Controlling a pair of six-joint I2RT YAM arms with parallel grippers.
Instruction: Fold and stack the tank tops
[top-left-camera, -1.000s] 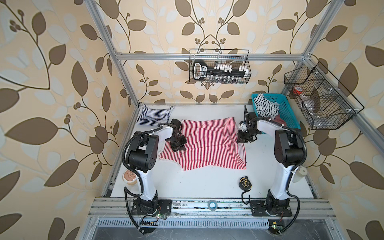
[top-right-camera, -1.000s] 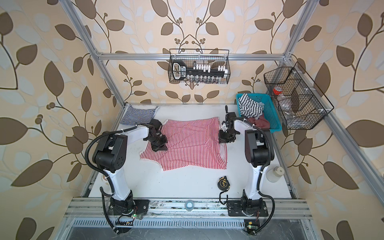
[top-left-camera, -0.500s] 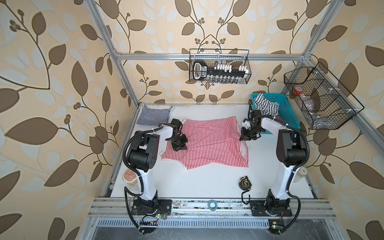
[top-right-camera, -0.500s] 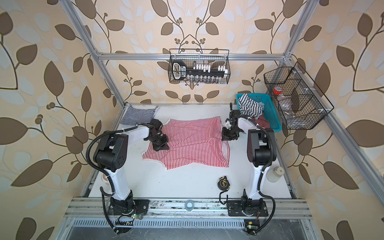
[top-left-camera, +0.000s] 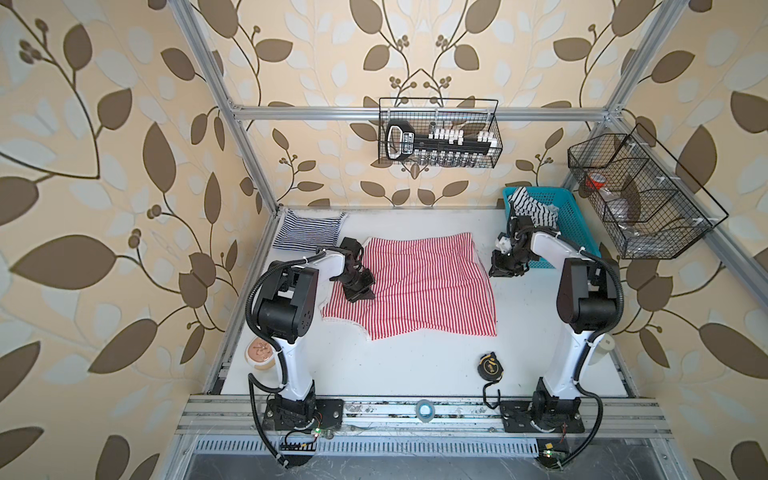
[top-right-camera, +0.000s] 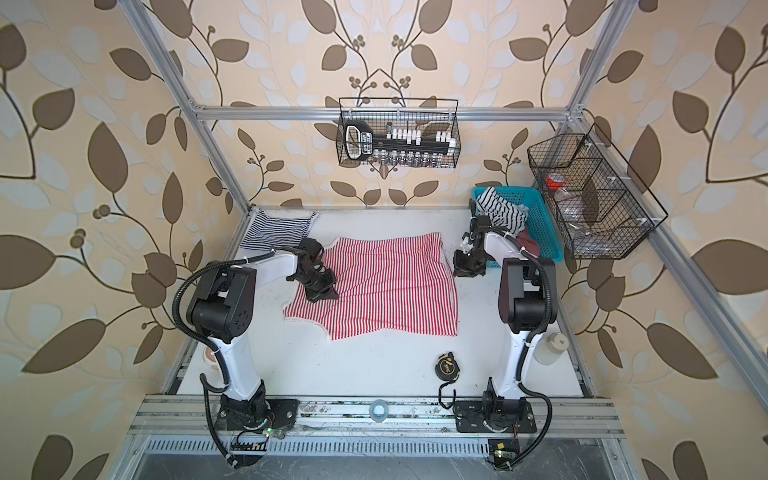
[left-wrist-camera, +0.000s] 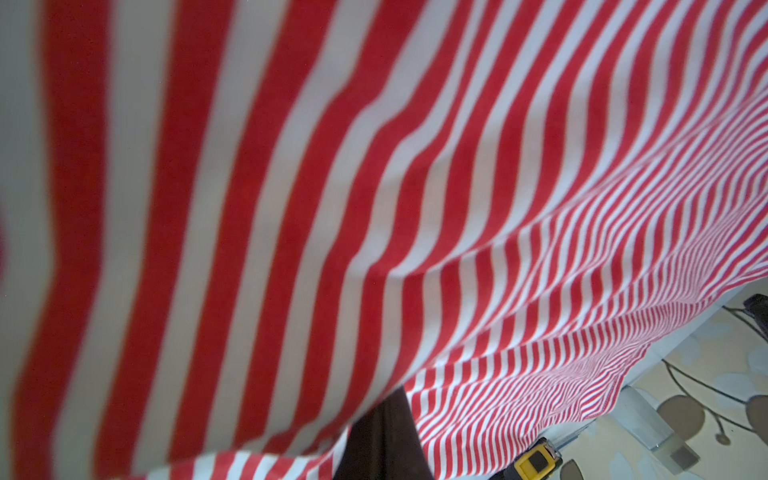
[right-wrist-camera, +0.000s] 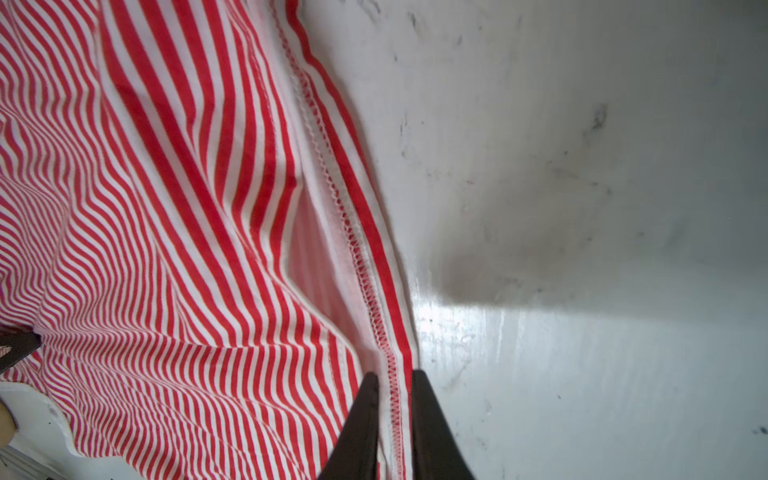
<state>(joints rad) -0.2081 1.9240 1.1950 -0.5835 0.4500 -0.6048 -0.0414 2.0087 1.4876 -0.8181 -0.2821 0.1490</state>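
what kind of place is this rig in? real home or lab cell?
Most likely a lab robot cell dressed up as a home: an aluminium frame carries leaf wallpaper panels, two arms are bolted to a rail at the table's front edge, and wire baskets of props hang from the frame.

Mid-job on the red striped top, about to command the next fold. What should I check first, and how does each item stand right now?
1. Hold by the left gripper on the red-and-white tank top: ok, shut at its left edge, and cloth fills that wrist view.
2. Is the right gripper clear of the hem: ok, jaws slightly apart and empty, just above the hem.
3. Top spread flat: mostly ok, with wrinkles near the left gripper.
4. Fold path free: ok, the tape measure lies apart, toward the front.
5. Stacking spot ready: ok, the navy-and-white tank top lies flat at the far left.
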